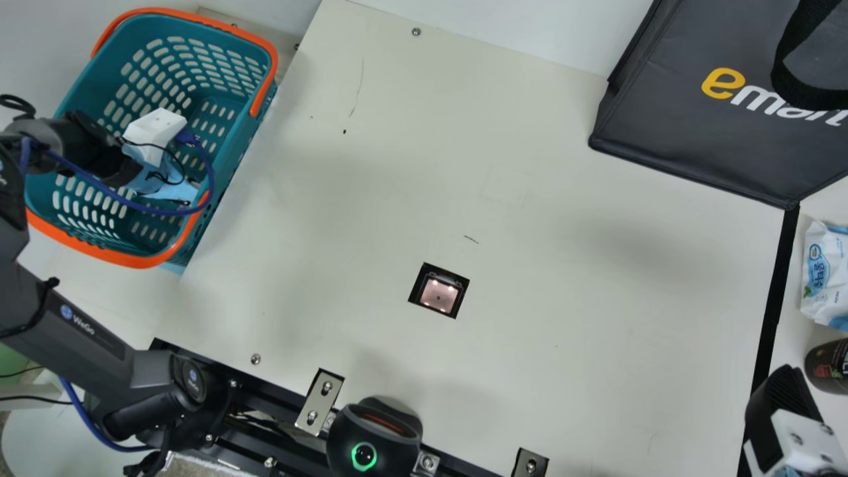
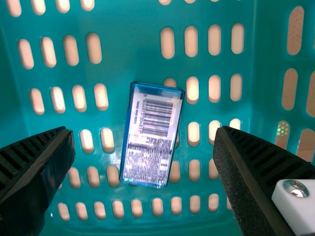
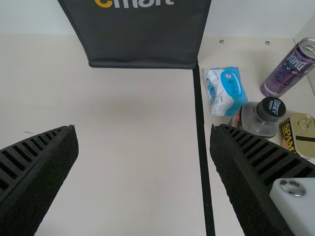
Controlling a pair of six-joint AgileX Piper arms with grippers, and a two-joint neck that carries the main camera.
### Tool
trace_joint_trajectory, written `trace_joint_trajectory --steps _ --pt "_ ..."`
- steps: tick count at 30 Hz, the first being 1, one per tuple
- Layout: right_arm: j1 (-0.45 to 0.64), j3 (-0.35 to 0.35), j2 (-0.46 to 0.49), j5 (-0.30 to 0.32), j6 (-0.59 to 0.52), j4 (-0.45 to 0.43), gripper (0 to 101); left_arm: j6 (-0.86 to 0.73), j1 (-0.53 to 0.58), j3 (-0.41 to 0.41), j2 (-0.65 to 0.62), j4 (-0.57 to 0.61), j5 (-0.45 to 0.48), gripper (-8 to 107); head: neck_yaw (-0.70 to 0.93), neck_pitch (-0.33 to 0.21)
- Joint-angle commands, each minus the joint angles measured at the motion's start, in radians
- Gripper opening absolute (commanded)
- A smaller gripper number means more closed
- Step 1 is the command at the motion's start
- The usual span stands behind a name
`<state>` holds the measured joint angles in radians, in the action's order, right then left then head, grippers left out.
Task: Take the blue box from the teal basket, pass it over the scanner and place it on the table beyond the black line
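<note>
Left gripper (image 2: 144,132): jaws apart, nothing held. Right gripper (image 3: 143,131), lower right of the main view: also open and empty. Blue box (image 2: 151,140) sits inside the teal basket (image 1: 233,150), upper left of the main view, between my left fingers, touching neither.

Risks, as judged: closing off-centre could twist the box; going too low could jam my tips on the slotted floor. A shallow pinch on that slick-looking surface might slip on the lift. The looped blue cable (image 1: 210,189) could snag the rim. The barcode faces up, so an upward-looking scanner (image 1: 438,295) may miss it unless I turn the box.

Appearance: slim, oblong, glossy; blue edges, pale printed label, lying slightly askew.
</note>
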<state>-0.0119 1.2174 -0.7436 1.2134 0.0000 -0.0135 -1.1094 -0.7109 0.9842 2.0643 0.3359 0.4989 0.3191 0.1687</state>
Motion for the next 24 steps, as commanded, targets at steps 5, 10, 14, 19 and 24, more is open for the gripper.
trace_joint_trajectory --steps 5,10,14,19,24 --pt "0.0 0.0 0.0 -0.001 0.0 0.0 95 -0.022 0.003 -0.003 0.031 0.006 -0.026 90 0.002 -0.03" --pt "0.0 0.0 0.0 -0.001 0.0 0.0 95 -0.031 0.003 -0.004 0.053 0.003 -0.043 90 0.002 -0.03" --pt "0.0 0.0 0.0 -0.001 0.0 0.0 95 -0.033 0.003 -0.004 0.064 -0.001 -0.049 90 0.002 -0.03" --pt "0.0 0.0 0.0 -0.001 0.0 0.0 95 -0.032 0.0 -0.004 0.072 -0.01 -0.053 83 0.002 -0.03" --pt "0.0 0.0 0.0 -0.001 0.0 0.0 95 -0.031 -0.004 -0.003 0.076 -0.017 -0.054 50 0.002 -0.03"
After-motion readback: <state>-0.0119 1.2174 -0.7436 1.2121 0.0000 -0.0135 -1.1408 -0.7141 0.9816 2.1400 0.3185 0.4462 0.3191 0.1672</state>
